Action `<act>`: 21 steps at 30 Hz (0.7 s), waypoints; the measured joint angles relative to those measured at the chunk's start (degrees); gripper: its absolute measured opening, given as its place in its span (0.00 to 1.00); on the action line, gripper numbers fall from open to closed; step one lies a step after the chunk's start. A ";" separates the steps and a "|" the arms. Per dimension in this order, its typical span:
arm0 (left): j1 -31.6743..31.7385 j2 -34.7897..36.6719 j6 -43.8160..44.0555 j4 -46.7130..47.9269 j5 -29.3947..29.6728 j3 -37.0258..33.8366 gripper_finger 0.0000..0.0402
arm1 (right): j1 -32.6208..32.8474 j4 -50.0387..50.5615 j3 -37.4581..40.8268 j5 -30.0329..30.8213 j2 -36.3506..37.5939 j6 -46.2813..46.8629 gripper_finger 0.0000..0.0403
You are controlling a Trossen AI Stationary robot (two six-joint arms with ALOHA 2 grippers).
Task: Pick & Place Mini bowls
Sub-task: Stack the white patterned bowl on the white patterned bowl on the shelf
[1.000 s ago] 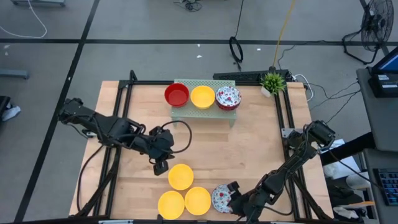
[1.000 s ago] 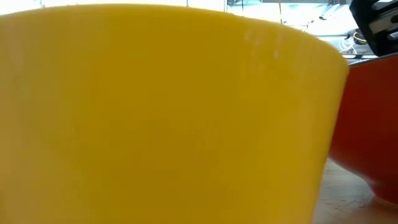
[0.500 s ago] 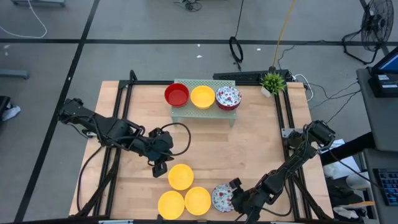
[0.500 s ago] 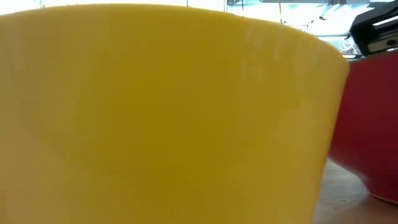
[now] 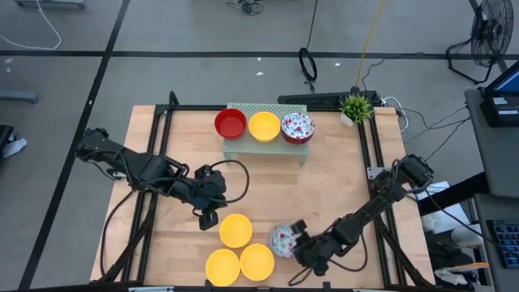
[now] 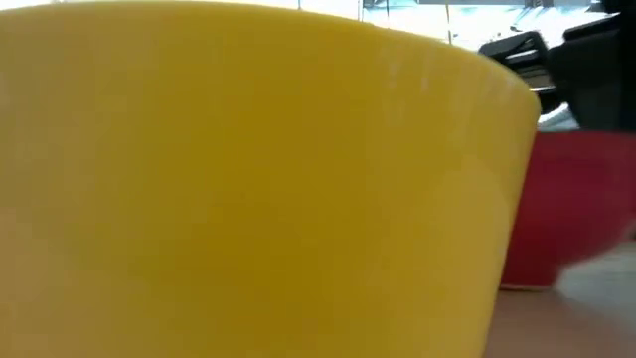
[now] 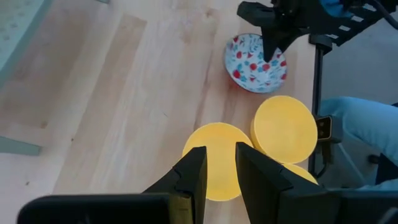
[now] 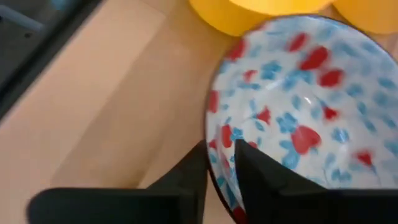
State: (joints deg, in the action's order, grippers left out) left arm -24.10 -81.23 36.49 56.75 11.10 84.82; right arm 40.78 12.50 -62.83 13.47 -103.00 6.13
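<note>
A white bowl with red and blue flowers (image 5: 280, 240) and a red outside (image 6: 561, 214) is near the table's near edge, in my right gripper (image 5: 295, 240), which is closing on it. Three yellow bowls lie to its left: one (image 5: 235, 230) farther in and two (image 5: 222, 266) (image 5: 257, 261) at the near edge, each on its base. My left gripper (image 5: 207, 217) hovers part open over the table just left of the farther yellow bowl (image 7: 217, 158). On the pale green rack (image 5: 268, 146) sit a red bowl (image 5: 230, 123), a yellow bowl (image 5: 264, 126) and a floral bowl (image 5: 298, 127). My right gripper holds the floral bowl by its rim (image 8: 219, 163) on the bowl's right side, one finger (image 8: 255, 171) inside and one (image 8: 189, 177) outside. The fingers come slanting down from the table's right near side. The bowl is tilted; whether it is clear of the table I cannot tell.
A small potted plant (image 5: 355, 106) stands at the far right corner. Black frame rails (image 5: 158, 154) run along the table's left and right sides. Bare wood (image 5: 324, 191) lies between the rack and the near bowls. A yellow bowl (image 6: 248, 179) fills most of the low view.
My right gripper has moved toward the far edge and a little left, taking the floral bowl with it from the near edge to just right of the farther yellow bowl. The bowl has tipped from lying flat to tilted. The left arm has kept still.
</note>
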 joint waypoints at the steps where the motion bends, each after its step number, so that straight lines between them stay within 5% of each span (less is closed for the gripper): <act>1: 0.00 0.00 -0.50 0.00 0.02 0.00 0.22 | -0.41 0.32 0.00 0.00 0.00 0.00 0.14; 5: 0.00 0.00 -1.27 0.00 0.06 0.00 0.22 | -1.77 1.59 -0.14 0.69 0.22 -0.31 0.03; 14: 0.00 0.00 -1.04 0.00 0.04 0.00 0.22 | -3.32 3.92 0.06 1.78 2.38 1.74 0.01; 21: 0.00 0.00 0.77 -0.02 0.02 0.00 0.22 | -4.08 9.15 0.10 12.19 10.82 4.24 0.01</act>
State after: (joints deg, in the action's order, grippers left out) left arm -24.10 -81.23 37.26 56.73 11.11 84.82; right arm 36.70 21.65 -62.73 25.67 -92.18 10.37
